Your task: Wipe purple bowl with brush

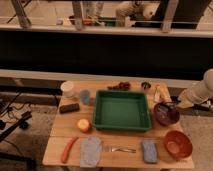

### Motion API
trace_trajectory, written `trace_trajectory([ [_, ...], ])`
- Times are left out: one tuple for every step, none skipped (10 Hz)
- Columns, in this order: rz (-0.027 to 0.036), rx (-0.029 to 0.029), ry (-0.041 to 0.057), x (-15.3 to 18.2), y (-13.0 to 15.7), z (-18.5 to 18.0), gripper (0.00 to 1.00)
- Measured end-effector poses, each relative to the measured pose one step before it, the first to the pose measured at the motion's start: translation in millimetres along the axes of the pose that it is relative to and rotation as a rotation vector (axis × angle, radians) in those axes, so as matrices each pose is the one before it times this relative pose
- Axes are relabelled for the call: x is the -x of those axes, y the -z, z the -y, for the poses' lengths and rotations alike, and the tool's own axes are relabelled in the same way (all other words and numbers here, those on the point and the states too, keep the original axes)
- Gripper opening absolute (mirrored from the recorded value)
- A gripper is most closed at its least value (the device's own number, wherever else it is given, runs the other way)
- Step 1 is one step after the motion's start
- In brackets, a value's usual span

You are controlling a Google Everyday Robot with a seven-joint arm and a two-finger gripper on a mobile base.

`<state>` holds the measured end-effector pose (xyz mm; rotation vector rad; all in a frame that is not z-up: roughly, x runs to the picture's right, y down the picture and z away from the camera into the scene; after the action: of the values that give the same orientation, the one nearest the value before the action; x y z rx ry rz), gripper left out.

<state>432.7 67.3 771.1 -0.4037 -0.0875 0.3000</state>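
Gripper [176, 104] pressed together on the small dark brush [169, 105], over the right rim of the round glossy purple bowl [165, 114]; bowl centre lies just down-left of it.

Just one camera here, sitting up high and back from the wooden table [65, 135], angled down so you get the whole top plus floor on both sides. It faces a dark wall with railings behind. The green tray [122, 111] lands about dead center. The gripper [172, 105], shut, comes in from the right edge over the purple bowl [166, 114], so that side's cropped pretty tight. No second view to compare overlap with.
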Motion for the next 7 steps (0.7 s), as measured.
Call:
trace_trajectory([
  [0.00721, -0.00184, 0.00479, 1.09, 3.4, -3.26, 0.0],
  [0.01289, -0.00448, -0.00175, -1.17, 6.99, -4.5, 0.0],
  [0.01739, -0.00684, -0.00611, -1.44, 8.07, -3.37, 0.0],
  [0.02101, -0.00629, -0.00659, 0.83, 9.62, -0.97, 0.0],
  [0.02476, -0.00953, -0.00585, 1.44, 11.38, 0.0, 0.0],
  [0.02619, -0.01854, -0.00205, 4.27, 14.25, 2.05, 0.0],
  [0.01364, -0.01255, 0.00408, 4.83, 7.78, 2.35, 0.0],
])
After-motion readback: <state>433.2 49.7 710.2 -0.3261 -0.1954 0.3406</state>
